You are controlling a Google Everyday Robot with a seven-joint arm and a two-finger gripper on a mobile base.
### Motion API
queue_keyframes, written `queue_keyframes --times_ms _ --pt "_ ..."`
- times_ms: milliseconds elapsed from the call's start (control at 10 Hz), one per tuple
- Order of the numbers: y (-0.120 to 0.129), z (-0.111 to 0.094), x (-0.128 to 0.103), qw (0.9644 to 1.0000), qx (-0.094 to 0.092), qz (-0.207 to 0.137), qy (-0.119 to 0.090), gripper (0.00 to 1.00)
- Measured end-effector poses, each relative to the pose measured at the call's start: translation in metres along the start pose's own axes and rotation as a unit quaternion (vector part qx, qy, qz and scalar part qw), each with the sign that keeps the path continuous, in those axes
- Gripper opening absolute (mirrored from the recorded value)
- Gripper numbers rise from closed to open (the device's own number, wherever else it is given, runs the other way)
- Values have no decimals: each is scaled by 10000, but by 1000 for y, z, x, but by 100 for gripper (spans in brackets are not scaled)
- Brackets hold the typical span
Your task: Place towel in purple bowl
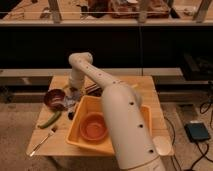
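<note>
The purple bowl point(54, 99) stands at the left of the wooden table point(150, 95). My arm reaches over the table, bends at its elbow, and comes down beside the bowl's right rim. My gripper point(73, 96) hangs there, just right of the bowl. A pale crumpled thing, which looks like the towel point(68, 105), lies right under the gripper between the bowl and the yellow tray. I cannot tell whether the gripper is touching it.
A yellow tray point(142, 117) holding an orange bowl point(93, 126) fills the table's middle front. A green, banana-like thing point(50, 120) and a fork point(42, 141) lie at the front left. Dark utensils point(92, 89) lie behind the tray. A dark shelf runs behind the table.
</note>
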Motion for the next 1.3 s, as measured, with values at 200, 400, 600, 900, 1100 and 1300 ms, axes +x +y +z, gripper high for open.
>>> queue_keyframes --times_ms 200,400,600,900,1100,1300 --pt "4 2 0 10000 -12 41 -38 42" --pt "9 4 1 9999 -8 164 -40 26" --pt "11 6 2 9997 12 240 -56 26" --pt "11 4 2 9987 216 447 -152 5" --pt "8 -18 3 9971 505 561 -112 0" --pt "-3 -57 4 9956 693 625 -27 0"
